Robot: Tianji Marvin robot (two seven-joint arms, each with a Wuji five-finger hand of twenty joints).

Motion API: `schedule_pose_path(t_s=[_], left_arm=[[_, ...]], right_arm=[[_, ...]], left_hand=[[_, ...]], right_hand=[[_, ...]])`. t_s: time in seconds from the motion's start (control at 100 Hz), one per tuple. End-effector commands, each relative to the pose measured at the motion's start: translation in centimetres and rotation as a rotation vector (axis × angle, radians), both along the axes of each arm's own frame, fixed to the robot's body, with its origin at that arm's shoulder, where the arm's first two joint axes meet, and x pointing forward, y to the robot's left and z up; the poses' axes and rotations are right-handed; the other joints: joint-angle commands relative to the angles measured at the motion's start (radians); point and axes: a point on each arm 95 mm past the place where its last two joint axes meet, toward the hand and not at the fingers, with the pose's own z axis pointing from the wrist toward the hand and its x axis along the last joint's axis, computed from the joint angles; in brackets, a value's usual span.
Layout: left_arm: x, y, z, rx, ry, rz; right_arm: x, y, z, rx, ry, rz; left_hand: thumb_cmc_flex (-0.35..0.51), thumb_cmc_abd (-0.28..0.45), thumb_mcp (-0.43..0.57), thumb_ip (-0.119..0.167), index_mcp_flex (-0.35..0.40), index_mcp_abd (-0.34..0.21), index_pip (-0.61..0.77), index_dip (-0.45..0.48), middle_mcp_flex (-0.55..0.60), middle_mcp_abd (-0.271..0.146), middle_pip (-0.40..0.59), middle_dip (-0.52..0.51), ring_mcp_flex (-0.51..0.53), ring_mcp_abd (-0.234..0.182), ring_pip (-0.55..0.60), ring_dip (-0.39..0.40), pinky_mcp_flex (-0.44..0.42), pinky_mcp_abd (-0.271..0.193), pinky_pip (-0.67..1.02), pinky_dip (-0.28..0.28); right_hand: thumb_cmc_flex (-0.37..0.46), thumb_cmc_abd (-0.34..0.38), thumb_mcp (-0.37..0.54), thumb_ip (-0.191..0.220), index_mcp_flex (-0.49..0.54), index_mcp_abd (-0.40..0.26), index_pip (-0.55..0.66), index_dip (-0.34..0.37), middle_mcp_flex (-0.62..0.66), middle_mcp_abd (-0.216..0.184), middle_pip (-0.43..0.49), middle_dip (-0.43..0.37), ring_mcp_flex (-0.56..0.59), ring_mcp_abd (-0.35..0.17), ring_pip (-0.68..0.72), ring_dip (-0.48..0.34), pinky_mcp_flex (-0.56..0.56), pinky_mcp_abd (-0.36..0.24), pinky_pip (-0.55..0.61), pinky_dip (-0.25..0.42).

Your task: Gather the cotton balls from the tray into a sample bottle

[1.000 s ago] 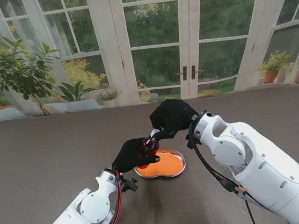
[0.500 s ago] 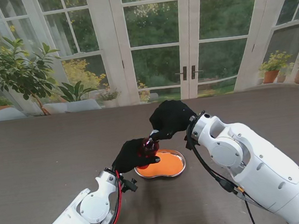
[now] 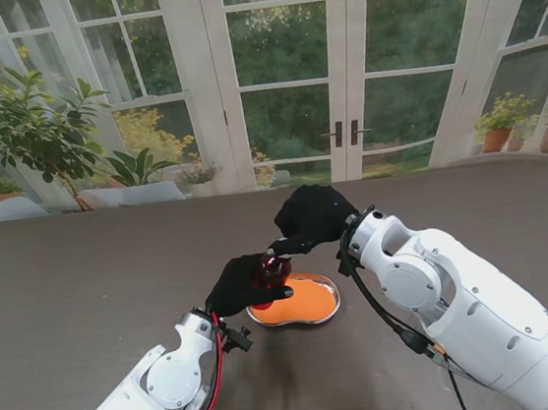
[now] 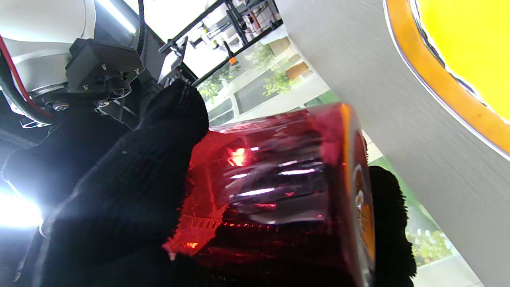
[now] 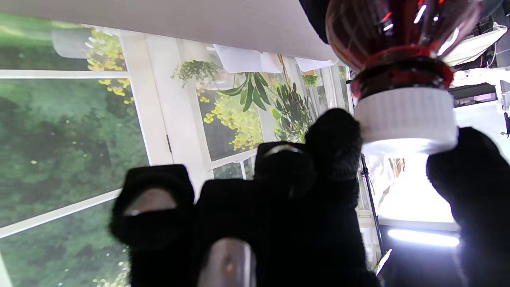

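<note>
A dark red sample bottle (image 3: 270,267) hangs above the left end of the orange tray (image 3: 298,301), with my black-gloved left hand (image 3: 242,285) shut around its body (image 4: 275,191). The bottle carries a white ribbed cap (image 5: 404,119). My right hand (image 3: 312,216) reaches in from the right, thumb and forefinger pinched on that cap (image 3: 280,245). In the right wrist view the fingertips (image 5: 336,139) press on either side of the cap. No cotton balls can be made out in the tray.
The tray's rim (image 4: 438,91) lies on a dark grey table (image 3: 85,286). Beyond the far table edge stand glass doors and potted plants (image 3: 33,133). My right forearm (image 3: 462,292) crosses the table's right side.
My right hand has closed slightly on the cap. The left hand and bottle have stayed in place.
</note>
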Motion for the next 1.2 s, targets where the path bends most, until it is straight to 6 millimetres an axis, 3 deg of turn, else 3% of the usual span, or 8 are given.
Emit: schedule_pose_path(t_s=[0.0, 0.25, 0.35, 0.55, 0.68, 0.88, 1.05, 1.19], left_arm=[[0.0, -0.5, 0.3, -0.003, -0.002, -0.016], [0.0, -0.4, 0.2, -0.004, -0.002, -0.014], [0.0, -0.4, 0.2, -0.005, 0.0, -0.013], [-0.1, -0.4, 0.2, -0.006, 0.003, -0.013], [-0.1, -0.4, 0.2, -0.007, 0.005, -0.013], [-0.1, -0.4, 0.1, -0.007, 0.008, -0.012], [-0.1, -0.4, 0.1, -0.006, 0.009, -0.014], [-0.1, -0.5, 0.1, -0.007, 0.009, -0.017]], right_arm=[[-0.4, 0.5, -0.4, -0.008, 0.018, 0.01], [-0.3, 0.3, -0.5, -0.014, 0.028, 0.007], [-0.3, 0.3, -0.6, -0.011, 0.03, 0.006], [-0.3, 0.1, -0.4, -0.022, 0.04, 0.005], [-0.2, -0.2, -0.2, -0.034, 0.037, -0.007], [-0.1, -1.1, 0.5, -0.002, 0.046, -0.023], [-0.1, -1.9, 1.0, 0.019, 0.054, -0.024], [0.0, -2.3, 1.2, 0.033, 0.054, -0.007]], left_hand=[[0.165, 0.224, 0.292, -0.025, 0.166, -0.289, 0.125, -0.001, 0.081, -0.12, 0.027, -0.012, -0.005, -0.016, 0.007, 0.007, -0.018, -0.035, 0.038, 0.019], [0.164, 0.223, 0.293, -0.025, 0.166, -0.29, 0.125, -0.001, 0.082, -0.119, 0.027, -0.012, -0.005, -0.014, 0.007, 0.007, -0.018, -0.035, 0.037, 0.019], [0.164, 0.223, 0.293, -0.025, 0.167, -0.291, 0.126, -0.001, 0.083, -0.12, 0.027, -0.012, -0.005, -0.014, 0.007, 0.007, -0.018, -0.035, 0.037, 0.019], [0.164, 0.223, 0.294, -0.025, 0.166, -0.291, 0.126, -0.001, 0.083, -0.119, 0.028, -0.012, -0.003, -0.015, 0.007, 0.007, -0.019, -0.034, 0.037, 0.019], [0.164, 0.223, 0.294, -0.026, 0.166, -0.291, 0.126, -0.001, 0.083, -0.118, 0.027, -0.013, -0.003, -0.014, 0.007, 0.007, -0.019, -0.034, 0.037, 0.019], [0.165, 0.224, 0.294, -0.025, 0.166, -0.289, 0.126, -0.001, 0.081, -0.118, 0.027, -0.013, -0.006, -0.012, 0.006, 0.007, -0.018, -0.034, 0.037, 0.02], [0.164, 0.224, 0.293, -0.026, 0.166, -0.29, 0.126, -0.001, 0.082, -0.119, 0.027, -0.012, -0.005, -0.014, 0.007, 0.007, -0.018, -0.034, 0.037, 0.02], [0.165, 0.224, 0.293, -0.025, 0.165, -0.29, 0.125, -0.001, 0.081, -0.12, 0.027, -0.012, -0.006, -0.015, 0.006, 0.007, -0.019, -0.034, 0.036, 0.019]], right_hand=[[0.005, 0.032, -0.006, 0.045, 0.09, -0.005, 0.102, 0.034, 0.091, 0.035, 0.087, 0.0, 0.0, -0.056, 0.078, 0.023, 0.035, 0.045, 0.08, -0.016], [-0.029, 0.13, -0.068, 0.055, 0.093, -0.003, 0.146, 0.028, 0.091, 0.047, 0.124, -0.012, -0.002, -0.029, 0.089, 0.025, 0.038, 0.053, 0.082, -0.018], [-0.071, 0.242, -0.164, 0.067, 0.09, -0.002, 0.13, 0.006, 0.089, 0.039, 0.107, -0.032, -0.002, -0.027, 0.078, 0.019, 0.031, 0.049, 0.079, -0.018], [-0.106, 0.407, -0.422, 0.114, 0.074, -0.015, -0.008, -0.055, 0.087, 0.031, -0.042, -0.067, -0.001, -0.033, 0.008, -0.014, -0.024, 0.022, 0.055, -0.006], [-0.137, 0.455, -0.484, 0.138, -0.043, -0.003, -0.282, -0.111, 0.059, 0.025, -0.285, -0.067, 0.0, -0.018, -0.114, -0.072, -0.11, 0.009, 0.007, 0.019], [-0.073, 0.379, -0.518, 0.125, -0.388, 0.022, -0.494, -0.144, -0.104, 0.007, -0.343, -0.027, 0.0, -0.014, -0.269, -0.135, -0.187, -0.03, -0.023, 0.027], [-0.05, 0.299, -0.547, 0.122, -0.442, 0.027, -0.477, -0.147, -0.135, 0.004, -0.332, -0.029, 0.001, -0.012, -0.288, -0.139, -0.199, -0.035, -0.027, 0.028], [-0.025, 0.162, -0.453, 0.109, -0.465, -0.015, -0.455, -0.173, -0.185, -0.005, -0.326, -0.041, 0.0, -0.021, -0.337, -0.154, -0.224, -0.045, -0.049, 0.028]])
